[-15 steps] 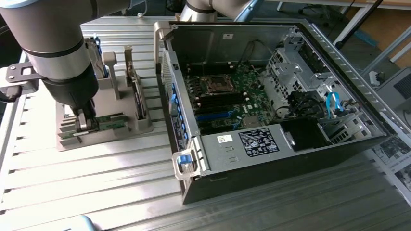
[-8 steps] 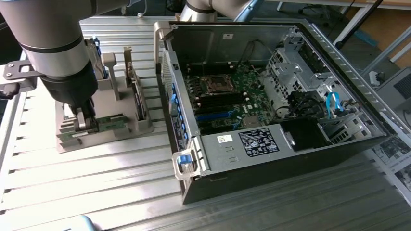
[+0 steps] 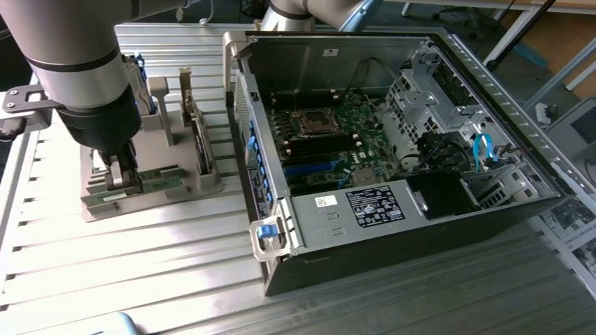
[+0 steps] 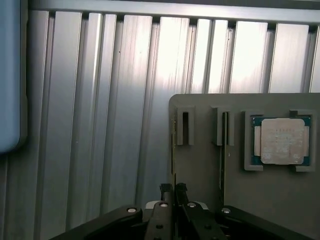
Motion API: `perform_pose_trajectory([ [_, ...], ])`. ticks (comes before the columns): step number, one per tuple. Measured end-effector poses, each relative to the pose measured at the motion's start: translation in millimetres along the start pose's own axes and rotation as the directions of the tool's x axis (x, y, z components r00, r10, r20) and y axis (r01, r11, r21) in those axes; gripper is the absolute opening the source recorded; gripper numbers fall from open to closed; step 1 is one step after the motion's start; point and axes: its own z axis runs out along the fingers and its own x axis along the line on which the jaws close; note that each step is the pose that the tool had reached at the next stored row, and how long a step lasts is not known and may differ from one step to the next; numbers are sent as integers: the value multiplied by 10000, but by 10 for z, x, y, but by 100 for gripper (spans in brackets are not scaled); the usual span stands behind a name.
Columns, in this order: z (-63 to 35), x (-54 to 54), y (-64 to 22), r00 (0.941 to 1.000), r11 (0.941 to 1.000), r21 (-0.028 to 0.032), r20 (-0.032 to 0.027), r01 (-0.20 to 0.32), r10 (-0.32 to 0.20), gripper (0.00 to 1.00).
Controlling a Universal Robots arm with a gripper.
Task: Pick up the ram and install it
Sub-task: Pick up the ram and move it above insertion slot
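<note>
Exterior view, lower left: gripper [image 3: 124,183], fingers clenched on ram [image 3: 160,179] standing edgewise in holder [image 3: 206,183], beside open case [image 3: 391,252].

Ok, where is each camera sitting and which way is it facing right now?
Exterior view: off the arm, high up, looking down on the slatted table, the open computer case and the gray fixture; the arm and gripper show.
Wrist view: on the wrist, looking down past the fingers at the fixture and its CPU chip.
Shared: table, fixture, and the gripper shut on the ram.
</note>
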Motion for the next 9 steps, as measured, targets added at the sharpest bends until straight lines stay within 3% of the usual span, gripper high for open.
perform_pose_trajectory([
  [4, -17, 2, 0, 9999, 10000, -14, -130, 0, 0, 13],
  [9, -38, 4, 1, 9999, 10000, -15, -134, -1, 1, 13],
])
